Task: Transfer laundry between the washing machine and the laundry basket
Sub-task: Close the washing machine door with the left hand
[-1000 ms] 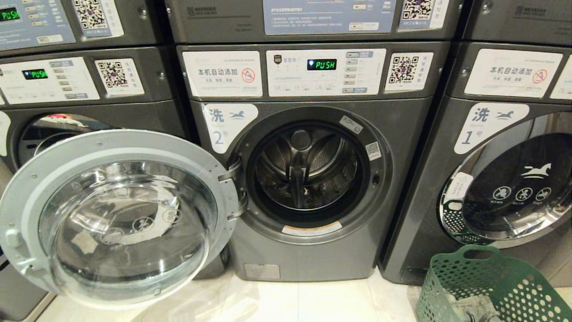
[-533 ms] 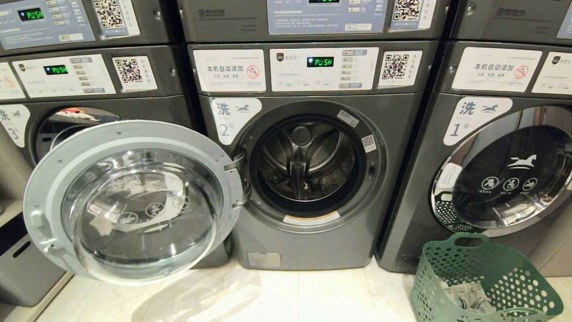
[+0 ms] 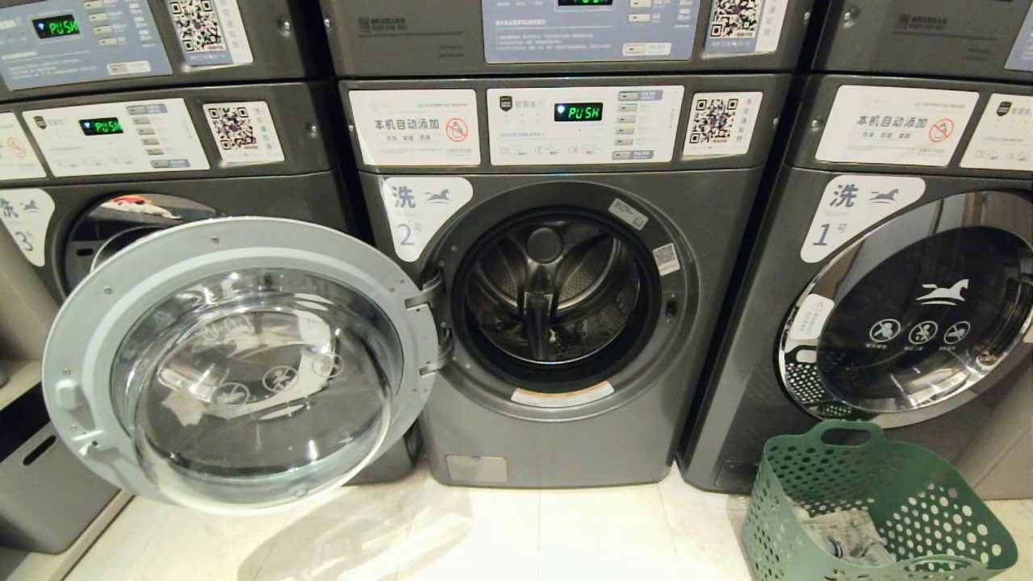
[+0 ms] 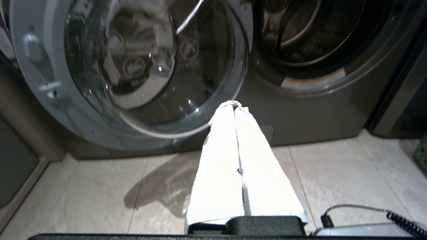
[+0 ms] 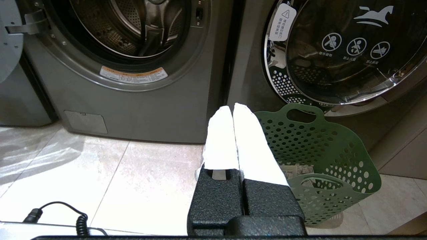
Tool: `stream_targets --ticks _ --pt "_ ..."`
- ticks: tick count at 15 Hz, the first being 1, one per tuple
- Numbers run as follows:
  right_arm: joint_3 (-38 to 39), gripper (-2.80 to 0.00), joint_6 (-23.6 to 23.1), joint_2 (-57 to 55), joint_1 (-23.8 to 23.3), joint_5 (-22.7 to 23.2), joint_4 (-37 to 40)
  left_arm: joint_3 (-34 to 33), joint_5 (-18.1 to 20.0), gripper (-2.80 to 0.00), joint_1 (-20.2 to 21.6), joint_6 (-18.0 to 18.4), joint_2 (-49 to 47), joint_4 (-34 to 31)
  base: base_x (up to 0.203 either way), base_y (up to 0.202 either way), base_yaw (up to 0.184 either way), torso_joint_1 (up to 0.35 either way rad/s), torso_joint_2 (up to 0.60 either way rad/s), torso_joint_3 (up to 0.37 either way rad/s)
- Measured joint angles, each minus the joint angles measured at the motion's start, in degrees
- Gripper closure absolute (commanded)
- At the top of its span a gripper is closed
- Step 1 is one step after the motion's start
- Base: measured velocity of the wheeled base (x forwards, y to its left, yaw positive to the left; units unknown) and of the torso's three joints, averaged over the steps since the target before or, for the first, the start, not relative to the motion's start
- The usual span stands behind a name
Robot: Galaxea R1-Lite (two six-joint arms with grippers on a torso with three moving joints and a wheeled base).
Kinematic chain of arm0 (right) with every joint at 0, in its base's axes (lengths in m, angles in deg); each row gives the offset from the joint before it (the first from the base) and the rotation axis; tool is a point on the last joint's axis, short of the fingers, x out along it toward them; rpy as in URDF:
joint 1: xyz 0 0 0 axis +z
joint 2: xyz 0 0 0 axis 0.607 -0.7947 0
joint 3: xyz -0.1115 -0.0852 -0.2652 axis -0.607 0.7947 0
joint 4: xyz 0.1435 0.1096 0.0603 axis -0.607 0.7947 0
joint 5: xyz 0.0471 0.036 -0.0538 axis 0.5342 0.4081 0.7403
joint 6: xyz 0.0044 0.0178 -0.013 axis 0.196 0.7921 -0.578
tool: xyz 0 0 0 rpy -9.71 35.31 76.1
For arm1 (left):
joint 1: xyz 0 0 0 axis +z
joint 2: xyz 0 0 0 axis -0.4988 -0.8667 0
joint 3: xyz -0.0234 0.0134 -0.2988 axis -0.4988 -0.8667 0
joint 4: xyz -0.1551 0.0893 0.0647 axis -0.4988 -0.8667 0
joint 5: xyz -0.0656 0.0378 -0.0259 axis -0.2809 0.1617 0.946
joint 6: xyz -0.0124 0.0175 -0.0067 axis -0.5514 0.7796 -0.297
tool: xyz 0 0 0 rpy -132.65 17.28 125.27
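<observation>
The washing machine (image 3: pixel 565 436) labelled 2 stands in the middle of the head view. Its round glass door (image 3: pixel 242 363) is swung wide open to the left, and the dark drum (image 3: pixel 557 294) shows no cloth. On the floor at the lower right is the green laundry basket (image 3: pixel 880 484), with greyish laundry (image 3: pixel 847 537) lying in its bottom. Neither gripper shows in the head view. In the left wrist view my left gripper (image 4: pixel 234 106) is shut and empty, low before the door's lower rim. My right gripper (image 5: pixel 232 107) is shut and empty, just beside the basket (image 5: pixel 320 146).
Machine 3 (image 3: pixel 161 186) stands behind the open door at the left. Machine 1 (image 3: pixel 912 323), door closed, is at the right behind the basket. A grey bin (image 3: pixel 40 476) sits at the lower left. Pale tiled floor (image 3: pixel 565 532) lies in front of the machines.
The whole head picture shifted and now takes in more of the basket, floor and left machine, so the camera moved. Nothing has changed over the last half second.
</observation>
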Motion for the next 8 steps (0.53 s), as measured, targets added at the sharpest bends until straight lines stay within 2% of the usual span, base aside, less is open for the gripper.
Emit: stream_targets --ticks 2,4,6,8 --pt "0.0 0.0 -0.32 0.0 0.0 0.13 -0.02 7.81 0.79 0.0 0.0 0.37 -1.25 -1.54 0.0 0.0 0.0 0.0 0.0 0.0" --pt "0.0 0.0 -0.57 0.0 0.0 0.16 -0.05 20.84 0.32 0.0 0.01 0.28 -6.69 -3.77 0.0 0.0 0.0 0.0 0.0 0.0" --pt "0.0 0.0 0.17 0.0 0.0 -0.02 -0.02 37.43 -1.63 0.0 0.01 -0.89 -18.12 -5.73 0.0 0.0 0.0 0.0 0.0 0.0" --pt "0.0 0.0 0.29 0.0 0.0 -0.06 -0.05 57.18 -4.33 0.0 0.49 -2.76 -34.41 -7.28 0.0 0.0 0.0 0.0 0.0 0.0"
